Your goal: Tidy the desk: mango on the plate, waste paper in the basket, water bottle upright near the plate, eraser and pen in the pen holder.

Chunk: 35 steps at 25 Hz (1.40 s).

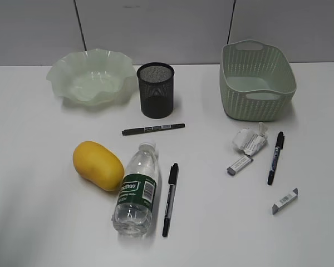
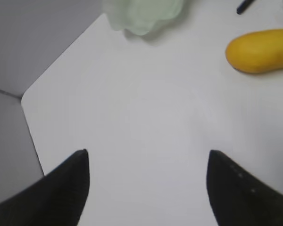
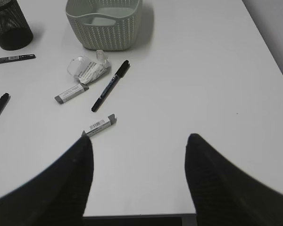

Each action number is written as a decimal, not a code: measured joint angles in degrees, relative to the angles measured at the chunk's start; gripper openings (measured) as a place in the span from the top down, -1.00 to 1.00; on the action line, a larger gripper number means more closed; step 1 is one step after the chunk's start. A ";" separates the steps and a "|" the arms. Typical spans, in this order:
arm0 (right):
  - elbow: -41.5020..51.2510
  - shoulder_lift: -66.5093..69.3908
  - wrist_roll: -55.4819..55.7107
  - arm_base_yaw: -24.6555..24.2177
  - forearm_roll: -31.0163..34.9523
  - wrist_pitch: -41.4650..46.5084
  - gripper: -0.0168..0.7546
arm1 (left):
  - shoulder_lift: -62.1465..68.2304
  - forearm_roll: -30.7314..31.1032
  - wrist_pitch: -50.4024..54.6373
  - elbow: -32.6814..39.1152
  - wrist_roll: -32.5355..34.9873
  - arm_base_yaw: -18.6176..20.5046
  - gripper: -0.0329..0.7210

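Hovering over bare tabletop with both arms, nothing picked up yet, and every item is where the clutter left it. My left gripper (image 2: 148, 162) has its jaws spread wide and empty above the white desk (image 2: 146, 117), and I'd say it hangs there because the mango (image 2: 262, 50) lies just ahead to one side, with the plate (image 2: 144, 14) further off at the back edge, so one reach and one carry would settle that fruit. My right gripper (image 3: 139, 143) is likewise released with nothing between its tips, poised over its own half, where the nearest eraser (image 3: 99, 125) sits right beside one fingertip. Beyond it lie a pen (image 3: 111, 85), a second eraser (image 3: 71, 93) and the waste paper (image 3: 87, 69), which rests just in front of the basket (image 3: 104, 28), a short hop to drop in. From the outside camera, the water bottle (image 1: 136, 192) lies on its side with its flank touching the mango, cap pointing toward the back, so it needs standing up near the plate. Two more pens flank it, one beside it (image 1: 170, 199) and one (image 1: 153, 129) just in front of the pen holder (image 1: 155, 90), which stands upright between plate and basket, handy for either arm.
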 joint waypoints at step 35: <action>0.00 0.00 0.00 0.00 0.06 0.00 -0.31 | 66.82 -19.98 2.75 -28.84 51.63 -12.67 -0.54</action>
